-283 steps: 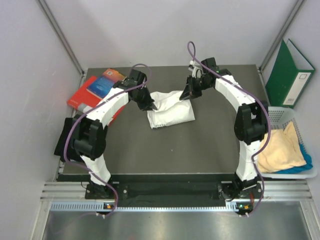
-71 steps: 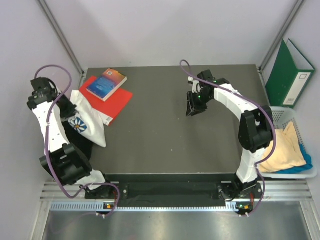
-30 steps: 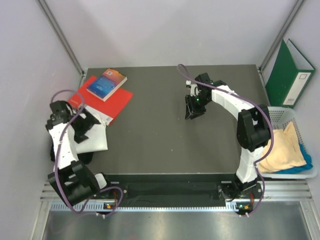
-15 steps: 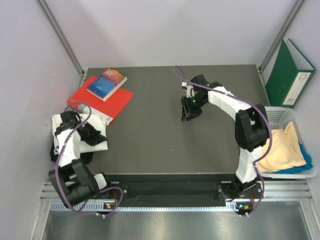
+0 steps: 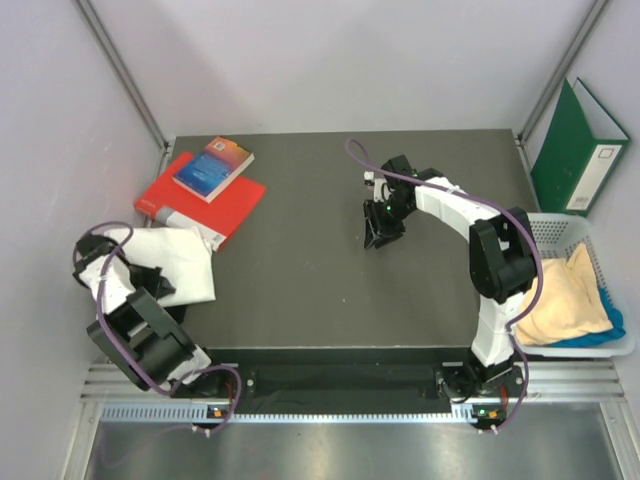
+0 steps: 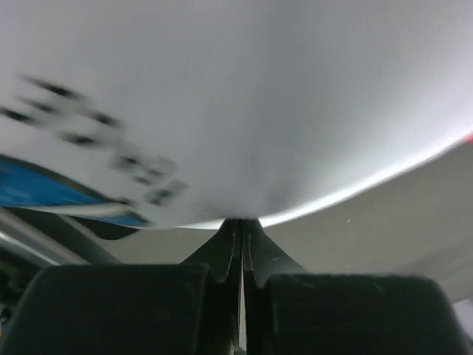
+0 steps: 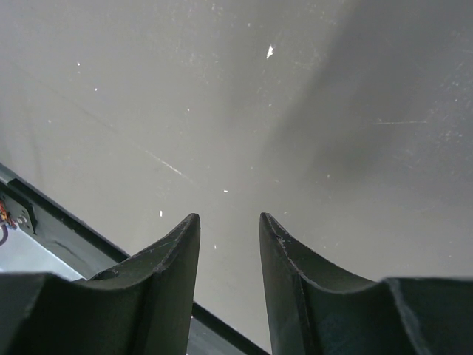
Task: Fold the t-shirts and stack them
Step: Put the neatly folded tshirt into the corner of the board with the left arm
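Dark surface (image 5: 300, 300), viewed from above: the folded white shirt (image 5: 178, 258) has travelled from the middle to the left edge, just beside the red book (image 5: 238, 208). I judge it has reached the stacking spot and is due for release. The left arm is doubled low off that edge, its end effector (image 6: 242, 238) pinching the shirt's cloth. The right end effector (image 7: 229, 237) hovers mid-surface, slightly spread, holding nothing.
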`<action>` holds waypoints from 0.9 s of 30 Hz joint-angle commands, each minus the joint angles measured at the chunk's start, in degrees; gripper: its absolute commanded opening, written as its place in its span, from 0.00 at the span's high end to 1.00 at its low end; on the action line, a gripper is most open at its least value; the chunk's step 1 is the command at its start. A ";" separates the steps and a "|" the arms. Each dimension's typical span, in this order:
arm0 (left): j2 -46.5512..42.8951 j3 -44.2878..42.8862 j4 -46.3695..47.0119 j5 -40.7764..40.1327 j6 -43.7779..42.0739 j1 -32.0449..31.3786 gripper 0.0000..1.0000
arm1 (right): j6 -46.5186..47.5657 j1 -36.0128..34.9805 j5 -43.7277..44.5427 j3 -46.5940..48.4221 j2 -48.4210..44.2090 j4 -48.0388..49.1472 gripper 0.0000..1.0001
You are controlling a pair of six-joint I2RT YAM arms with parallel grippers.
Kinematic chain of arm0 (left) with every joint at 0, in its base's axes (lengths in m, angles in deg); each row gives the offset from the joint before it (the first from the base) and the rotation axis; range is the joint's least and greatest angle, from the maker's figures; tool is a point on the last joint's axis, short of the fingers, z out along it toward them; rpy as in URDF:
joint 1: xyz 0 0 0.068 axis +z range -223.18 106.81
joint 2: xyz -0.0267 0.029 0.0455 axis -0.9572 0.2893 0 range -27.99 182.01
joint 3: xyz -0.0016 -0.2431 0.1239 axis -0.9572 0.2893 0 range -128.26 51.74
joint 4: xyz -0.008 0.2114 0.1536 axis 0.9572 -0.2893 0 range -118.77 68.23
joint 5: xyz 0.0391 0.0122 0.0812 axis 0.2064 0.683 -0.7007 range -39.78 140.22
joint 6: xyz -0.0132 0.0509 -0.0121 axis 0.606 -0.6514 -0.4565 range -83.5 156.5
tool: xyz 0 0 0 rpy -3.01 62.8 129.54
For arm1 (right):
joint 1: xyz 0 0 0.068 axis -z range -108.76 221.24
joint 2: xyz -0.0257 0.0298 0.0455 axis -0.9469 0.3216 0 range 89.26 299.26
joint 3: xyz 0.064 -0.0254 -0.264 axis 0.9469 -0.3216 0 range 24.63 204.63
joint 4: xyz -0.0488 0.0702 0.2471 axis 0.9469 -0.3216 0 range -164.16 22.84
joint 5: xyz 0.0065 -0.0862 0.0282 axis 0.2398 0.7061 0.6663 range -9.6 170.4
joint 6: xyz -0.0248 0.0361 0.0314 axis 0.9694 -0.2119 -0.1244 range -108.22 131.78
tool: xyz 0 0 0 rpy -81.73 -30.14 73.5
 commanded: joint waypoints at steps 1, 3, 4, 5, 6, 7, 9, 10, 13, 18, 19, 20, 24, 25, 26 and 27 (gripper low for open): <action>3.33 -0.60 -3.84 0.44 -2.78 9.42 1.00 | 0.31 -0.63 -0.66 0.44 -0.81 0.83 0.61; 4.56 1.15 -2.79 5.78 -4.10 13.57 1.00 | 0.40 -0.63 -0.66 0.96 -0.55 0.65 0.61; 5.00 1.68 -0.96 8.16 -4.54 16.20 1.00 | 0.31 -0.54 -0.66 1.14 -0.46 0.47 0.61; 7.01 1.78 -0.94 11.84 -4.63 17.09 1.00 | 0.40 -0.63 -0.58 1.23 -0.37 0.56 0.61; 8.16 2.65 -0.24 14.05 -4.55 17.71 1.00 | 0.22 -0.54 -0.75 1.40 -0.28 0.56 0.61; 9.47 3.26 1.33 16.86 -4.20 19.20 1.00 | 0.22 -0.54 -0.75 1.49 -0.20 0.39 0.61; 12.29 5.63 3.88 23.80 -2.53 20.61 1.00 | 0.31 -0.54 -0.75 1.58 -0.20 0.38 0.61; 13.60 5.82 5.03 24.87 -2.18 21.14 1.00 | 0.40 -0.63 -0.75 1.58 -0.28 0.21 0.61; 14.58 3.72 5.74 25.32 -3.84 21.06 1.00 | 0.40 -0.63 -0.49 1.23 -0.63 0.12 0.61; 10.91 0.02 3.28 24.53 -7.71 18.08 1.00 | -0.04 -0.63 -0.49 0.35 -0.81 0.73 0.61; 8.11 0.02 3.45 24.70 -7.62 16.85 1.00 | -0.13 -0.54 -0.66 0.35 -0.72 0.74 0.61; 6.60 -0.16 3.37 24.44 -7.54 16.40 1.00 | -0.22 -0.63 -0.84 0.52 -0.64 0.82 0.61; -0.96 -1.47 2.49 22.95 -7.71 11.31 1.00 | -0.22 -0.63 -0.66 1.40 -0.55 0.21 0.61; -3.32 -2.00 1.71 21.21 -7.97 8.78 1.00 | -0.13 -0.63 -0.66 1.75 -0.46 0.03 0.61; -4.30 -2.18 1.26 20.67 -8.41 7.71 1.00 | 0.22 -0.63 -0.40 1.93 -0.29 -0.23 0.61; -5.36 -1.57 1.17 20.40 -8.67 6.91 1.00 | 0.13 -0.63 -0.40 2.02 -0.20 -0.49 0.61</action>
